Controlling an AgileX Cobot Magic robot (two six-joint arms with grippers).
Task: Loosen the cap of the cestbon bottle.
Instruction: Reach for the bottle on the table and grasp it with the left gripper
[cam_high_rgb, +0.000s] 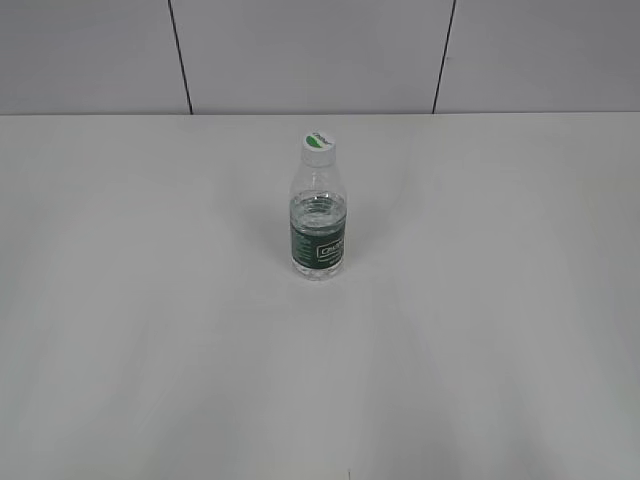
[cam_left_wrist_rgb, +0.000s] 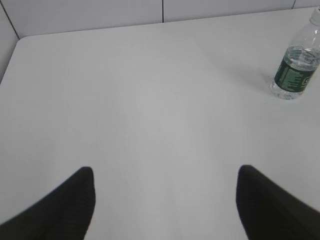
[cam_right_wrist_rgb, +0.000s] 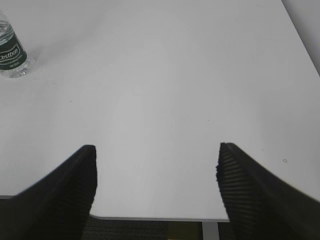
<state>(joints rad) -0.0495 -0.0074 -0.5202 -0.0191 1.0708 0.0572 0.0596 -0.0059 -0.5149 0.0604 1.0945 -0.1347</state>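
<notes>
The cestbon bottle (cam_high_rgb: 319, 222) stands upright near the middle of the white table, clear plastic with a dark green label. Its white cap (cam_high_rgb: 318, 145) with a green leaf mark sits on the neck. The bottle shows at the far right of the left wrist view (cam_left_wrist_rgb: 296, 70) and at the top left of the right wrist view (cam_right_wrist_rgb: 11, 54). My left gripper (cam_left_wrist_rgb: 165, 172) is open and empty, well short of the bottle. My right gripper (cam_right_wrist_rgb: 156, 150) is open and empty over the table's near edge. Neither gripper shows in the exterior view.
The white table (cam_high_rgb: 150, 300) runs back to a grey panelled wall (cam_high_rgb: 300, 50). Its rounded far left corner shows in the left wrist view (cam_left_wrist_rgb: 22, 40). Its front edge (cam_right_wrist_rgb: 150, 218) and right edge (cam_right_wrist_rgb: 300, 40) show in the right wrist view.
</notes>
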